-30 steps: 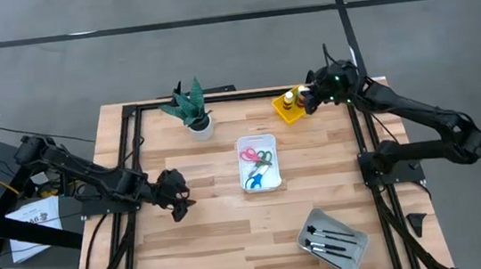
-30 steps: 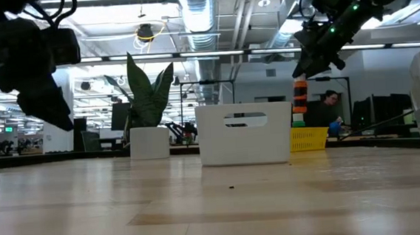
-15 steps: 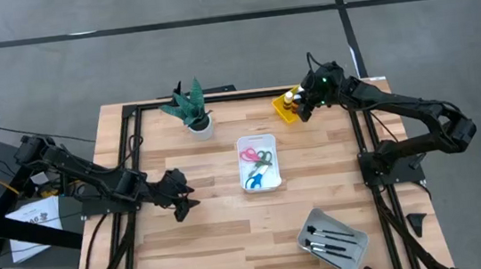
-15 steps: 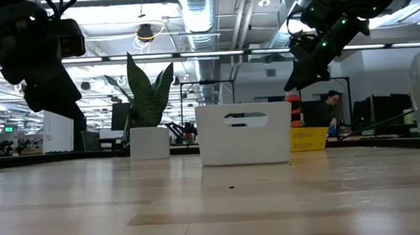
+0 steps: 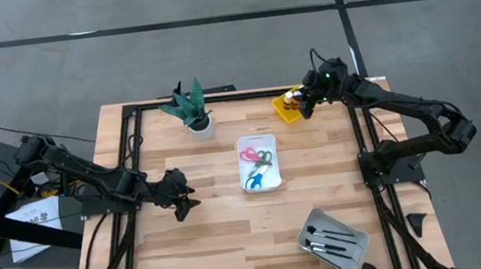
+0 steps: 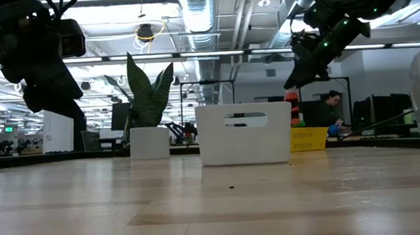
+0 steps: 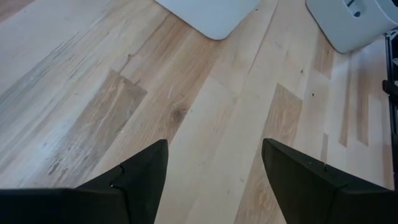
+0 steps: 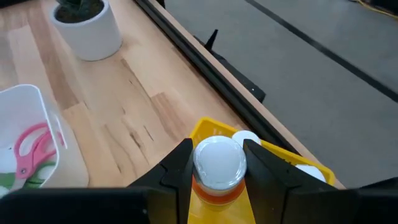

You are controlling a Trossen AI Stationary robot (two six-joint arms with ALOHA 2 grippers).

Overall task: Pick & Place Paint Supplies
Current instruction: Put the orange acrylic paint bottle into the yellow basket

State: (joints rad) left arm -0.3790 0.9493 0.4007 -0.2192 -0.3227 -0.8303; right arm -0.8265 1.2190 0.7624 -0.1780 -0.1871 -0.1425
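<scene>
My right gripper (image 5: pixel 305 103) is shut on a small orange paint bottle (image 8: pixel 214 198) with a white cap, its lower end inside the yellow tray (image 5: pixel 285 112) at the table's far right. Two more white-capped bottles (image 8: pixel 247 138) stand in that tray. In the low view the orange bottle (image 6: pixel 291 95) hangs under the gripper (image 6: pixel 301 70), its lower part hidden behind the yellow tray's wall. My left gripper (image 7: pixel 214 168) is open and hovers over bare wood at the table's left (image 5: pixel 180 200). Scissors (image 5: pixel 257 164) lie in the white tray. Dark brushes (image 5: pixel 330 240) lie in the grey tray. My right gripper pinches the orange bottle between its two fingers (image 8: pixel 177 167) at the white cap (image 8: pixel 217 162) and the shoulder just below it. The fingers come from above, slanting down toward the table's far left. The bottle hangs upright below them, its lower end inside the yellow tray.
The white tray (image 5: pixel 256 142) sits mid-table and the grey tray (image 5: pixel 351 253) at the near right. A potted plant (image 5: pixel 191 108) stands at the far left centre. Black frame rails run along the table's left, right and far edges. Bare wood lies around my left gripper.
My right gripper, with the orange bottle held in it, has moved down and toward the table's left, over the yellow tray, and then nearly stopped. The bottle has stayed upright in the hold.
</scene>
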